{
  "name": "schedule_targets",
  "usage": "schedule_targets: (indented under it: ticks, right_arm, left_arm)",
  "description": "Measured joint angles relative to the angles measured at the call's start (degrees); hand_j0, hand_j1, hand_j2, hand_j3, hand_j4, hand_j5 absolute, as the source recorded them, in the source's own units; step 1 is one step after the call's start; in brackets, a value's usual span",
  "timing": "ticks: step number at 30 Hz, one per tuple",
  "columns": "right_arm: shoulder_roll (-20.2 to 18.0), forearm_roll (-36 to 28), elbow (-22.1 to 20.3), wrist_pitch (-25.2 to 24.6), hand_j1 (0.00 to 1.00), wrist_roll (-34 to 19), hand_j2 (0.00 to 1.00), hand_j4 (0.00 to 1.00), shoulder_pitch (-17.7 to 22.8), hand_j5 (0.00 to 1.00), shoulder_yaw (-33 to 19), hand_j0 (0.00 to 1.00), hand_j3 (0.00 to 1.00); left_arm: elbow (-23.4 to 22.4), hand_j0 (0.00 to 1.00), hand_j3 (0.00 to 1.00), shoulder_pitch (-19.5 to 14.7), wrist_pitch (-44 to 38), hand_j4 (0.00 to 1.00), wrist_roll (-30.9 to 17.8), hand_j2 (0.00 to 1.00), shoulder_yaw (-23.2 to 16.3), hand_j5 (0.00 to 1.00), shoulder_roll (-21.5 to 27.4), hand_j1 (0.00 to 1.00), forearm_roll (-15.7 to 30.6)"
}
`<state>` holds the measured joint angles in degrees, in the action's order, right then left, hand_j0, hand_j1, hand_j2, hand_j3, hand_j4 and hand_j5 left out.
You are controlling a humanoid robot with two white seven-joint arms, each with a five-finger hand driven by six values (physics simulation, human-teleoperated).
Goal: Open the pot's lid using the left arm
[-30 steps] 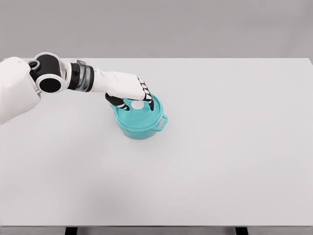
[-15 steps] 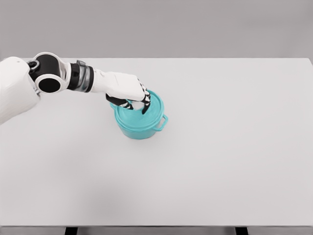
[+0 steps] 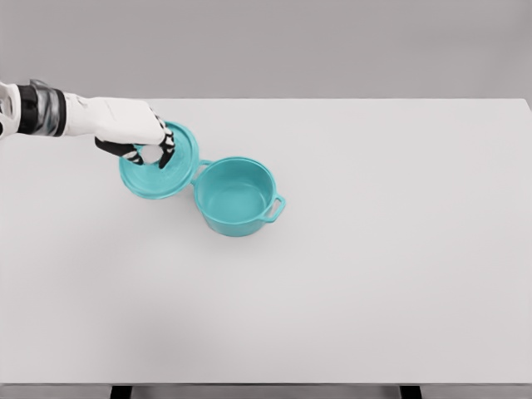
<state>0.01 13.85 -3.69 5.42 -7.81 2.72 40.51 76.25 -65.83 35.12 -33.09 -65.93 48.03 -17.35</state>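
1. Here the left hand (image 3: 133, 133) comes in from the picture's left edge, its white back up and its dark fingers (image 3: 166, 152) curled down around the pale knob (image 3: 152, 155) of the lid (image 3: 160, 162), gripping it.
2. The lid is teal and round. It is held left of the pot (image 3: 238, 197), off its opening and slightly tilted, with its right edge close to the pot's left rim; whether the two touch I cannot tell.
3. The pot is also teal. It stands upright and uncovered on the table (image 3: 374, 249), left of the table's middle, its bare inside showing.
4. One pot handle (image 3: 274, 208) sticks out at the lower right.
5. The table is white and runs across the whole view, with a grey wall behind it.
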Motion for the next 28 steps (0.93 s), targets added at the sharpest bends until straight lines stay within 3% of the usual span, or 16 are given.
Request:
schedule_targets:
  ticks: [6,8,9,12,19,25,28]
  right_arm:
    - [0.0,0.0,0.0,0.0,1.0,-0.01,1.0,1.0,0.0,1.0,0.0,1.0,1.0]
    - [0.0,0.0,0.0,0.01,1.0,0.0,1.0,1.0,0.0,1.0,0.0,1.0,1.0]
    - [0.0,0.0,0.0,-0.01,1.0,-0.02,1.0,1.0,0.0,1.0,0.0,1.0,1.0]
    - [0.0,-0.02,0.0,0.01,1.0,0.0,1.0,1.0,0.0,1.0,0.0,1.0,1.0]
    - [0.0,-0.01,0.0,0.0,1.0,-0.02,1.0,1.0,0.0,1.0,0.0,1.0,1.0]
    - [0.0,0.0,0.0,0.01,1.0,0.0,1.0,1.0,0.0,1.0,0.0,1.0,1.0]
    - [0.0,-0.01,0.0,0.0,1.0,-0.01,1.0,1.0,0.0,1.0,0.0,1.0,1.0]
  left_arm:
    - [-0.3,0.47,0.47,1.76,0.04,0.47,-0.07,0.47,-0.05,0.47,3.18,0.47,-3.64]
    - [-0.39,0.64,0.64,1.85,0.03,0.64,-0.07,0.64,-0.11,0.64,3.34,0.64,-4.19]
    - [-0.42,0.86,0.86,1.93,0.02,0.86,-0.07,0.86,-0.12,0.86,3.35,0.86,-4.35]
    - [-0.46,0.97,0.97,2.55,0.01,0.97,-0.05,0.97,-0.14,0.97,3.3,0.97,-4.59]
    - [-1.05,1.0,1.0,2.64,-0.02,1.0,0.0,1.0,-0.23,1.0,3.52,1.0,-4.56]
    - [-15.49,1.0,1.0,2.2,0.0,1.0,0.28,1.0,0.26,1.0,5.37,1.0,-1.7]
    - [-19.22,1.0,1.0,2.28,0.01,1.0,0.39,1.0,0.48,1.0,5.32,1.0,-0.39]
